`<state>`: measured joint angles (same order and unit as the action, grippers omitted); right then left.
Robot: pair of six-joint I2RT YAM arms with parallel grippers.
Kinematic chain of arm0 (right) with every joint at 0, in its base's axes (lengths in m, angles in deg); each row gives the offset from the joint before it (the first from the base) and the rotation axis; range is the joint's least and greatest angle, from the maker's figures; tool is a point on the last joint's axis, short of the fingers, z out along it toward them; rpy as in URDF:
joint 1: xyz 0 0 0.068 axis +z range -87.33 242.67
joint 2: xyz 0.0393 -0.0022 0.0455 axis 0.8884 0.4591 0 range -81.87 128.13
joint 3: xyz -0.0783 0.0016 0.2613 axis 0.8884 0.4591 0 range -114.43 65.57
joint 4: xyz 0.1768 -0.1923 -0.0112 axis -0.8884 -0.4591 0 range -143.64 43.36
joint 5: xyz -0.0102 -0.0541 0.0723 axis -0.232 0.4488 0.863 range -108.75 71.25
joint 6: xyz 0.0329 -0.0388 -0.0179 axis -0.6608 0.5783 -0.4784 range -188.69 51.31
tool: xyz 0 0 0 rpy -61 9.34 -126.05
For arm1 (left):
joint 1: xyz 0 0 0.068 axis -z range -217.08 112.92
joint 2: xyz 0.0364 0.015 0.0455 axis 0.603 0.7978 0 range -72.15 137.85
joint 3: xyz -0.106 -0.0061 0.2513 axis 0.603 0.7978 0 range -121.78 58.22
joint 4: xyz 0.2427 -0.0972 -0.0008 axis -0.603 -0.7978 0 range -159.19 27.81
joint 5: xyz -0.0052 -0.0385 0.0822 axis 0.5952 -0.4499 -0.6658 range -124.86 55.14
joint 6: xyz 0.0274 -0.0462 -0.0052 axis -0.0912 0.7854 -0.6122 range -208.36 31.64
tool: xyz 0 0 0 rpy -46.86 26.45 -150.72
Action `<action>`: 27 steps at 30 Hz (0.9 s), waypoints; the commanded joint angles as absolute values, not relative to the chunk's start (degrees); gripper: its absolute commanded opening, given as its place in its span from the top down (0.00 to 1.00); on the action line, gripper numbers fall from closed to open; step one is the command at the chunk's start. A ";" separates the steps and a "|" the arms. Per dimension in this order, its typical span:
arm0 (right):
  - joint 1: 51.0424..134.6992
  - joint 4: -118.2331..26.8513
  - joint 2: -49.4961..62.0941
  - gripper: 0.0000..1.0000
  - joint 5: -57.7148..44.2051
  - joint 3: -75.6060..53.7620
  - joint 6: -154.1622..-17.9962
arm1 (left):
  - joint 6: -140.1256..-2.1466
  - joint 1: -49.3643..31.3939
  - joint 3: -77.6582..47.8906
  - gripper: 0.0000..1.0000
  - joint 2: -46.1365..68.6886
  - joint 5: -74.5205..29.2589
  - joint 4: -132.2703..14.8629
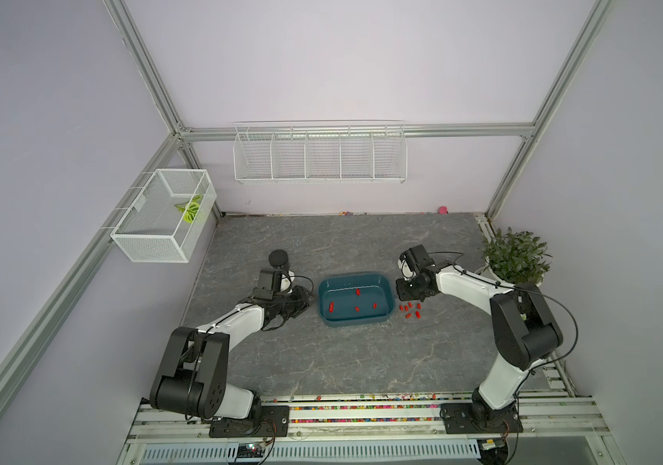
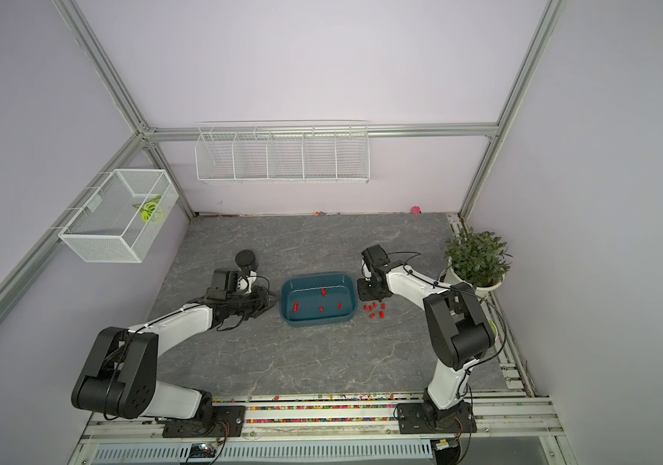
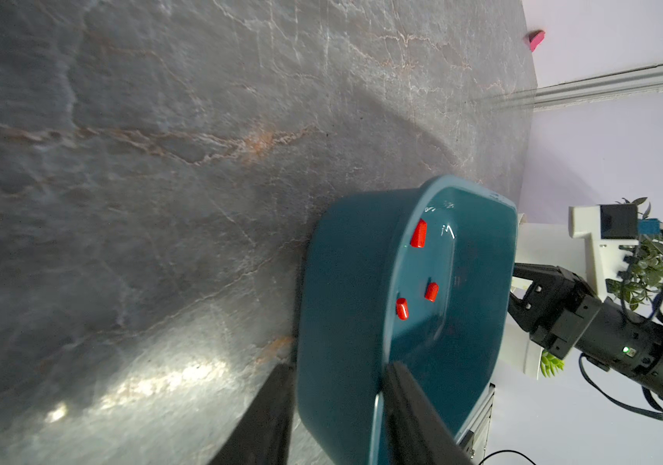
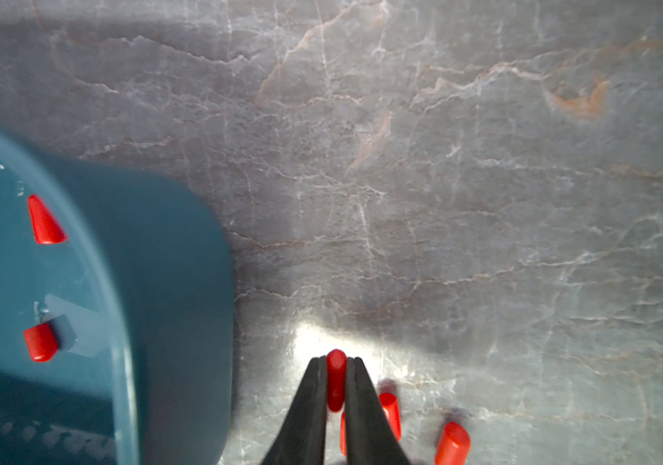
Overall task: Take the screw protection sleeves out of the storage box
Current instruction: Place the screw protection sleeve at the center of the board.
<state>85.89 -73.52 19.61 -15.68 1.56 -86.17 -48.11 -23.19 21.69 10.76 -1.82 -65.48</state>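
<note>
Jaws of my right gripper [image 4: 336, 360] pinch one red sleeve [image 4: 336, 386] over the grey table [image 4: 442, 201], with several more sleeves [image 1: 417, 315] lying loose right beside it. Just beyond sits the storage box [image 1: 356, 321], four sleeves [image 1: 357, 292] on its floor. My left gripper [image 3: 342, 366] is part open at its end wall.
</note>
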 commanded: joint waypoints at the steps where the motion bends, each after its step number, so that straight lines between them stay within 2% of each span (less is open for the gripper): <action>1: 85.87 -73.61 20.52 0.82 -15.50 1.60 -87.11 | -48.59 -23.38 20.51 0.57 10.99 -1.79 -65.34; 6: 85.79 -73.97 20.90 0.76 -15.61 1.28 -87.15 | -48.54 -23.45 20.49 0.57 10.96 -1.88 -65.34; 23: 86.00 -74.71 20.44 0.74 -16.33 1.03 -86.98 | -48.54 -23.39 20.52 0.57 10.90 -1.81 -65.35; 27: 88.62 -76.40 16.39 0.72 -21.16 0.80 -86.64 | -48.59 -23.47 20.52 0.57 10.97 -1.82 -65.33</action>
